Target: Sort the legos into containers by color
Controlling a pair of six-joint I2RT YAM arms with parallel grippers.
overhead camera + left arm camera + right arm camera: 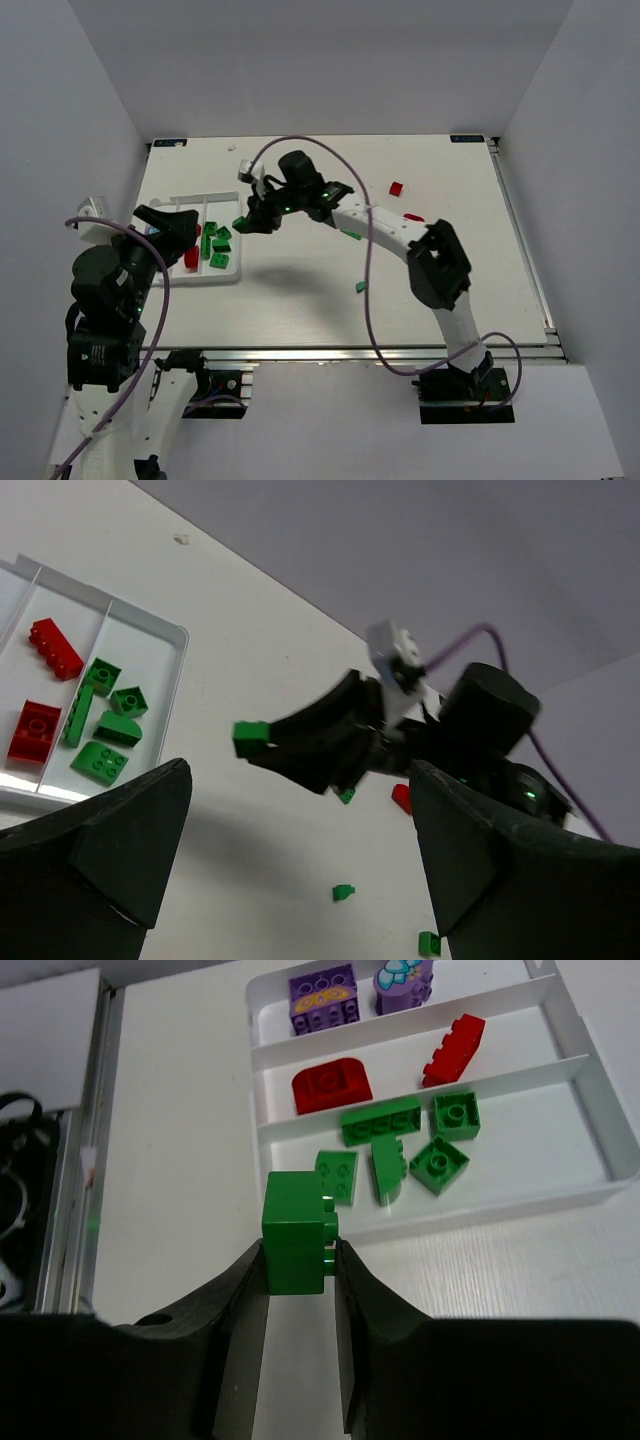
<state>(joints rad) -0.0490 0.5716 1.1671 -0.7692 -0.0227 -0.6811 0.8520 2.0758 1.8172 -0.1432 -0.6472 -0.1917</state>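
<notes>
Half the tray (600, 1150) hidden while the right gripper (298, 1260) pinches one green brick (295, 1235)

We begin with what we cannot read. From the top camera the left arm (105, 290) and the left gripper (178, 228) lie across the near left part of the tray. Only a strip of red and a few green pieces show there, and the purple compartment is covered. The right wrist view crops the tray's far edge and cuts the two purple legos (323, 998) at the top of the frame. The left wrist view loses the tray's left end at the frame edge, and its own fingers (120, 840) are dark, blurred masses along the bottom.

The right gripper's jaws are closed partway onto the green brick, one finger on each side face, with the studs sticking out sideways. The brick hangs clear of the table (490, 250), just beside the tray's outer wall next to the green compartment. The left gripper stands fully spread with nothing between its fingers.

In the tray we count five green legos (380, 1120) in the outermost compartment and two red legos (331, 1087) in the next, with the purple ones beyond. Two red bricks (396, 188) lie loose on the table, well to the right. One loose green brick (351, 235) sits right against the right arm (440, 265), and we cannot tell whether they touch. A second loose green brick (361, 287) lies nearer us. A purple cable (369, 310) loops over the right arm and crosses the table close to that second brick.
</notes>
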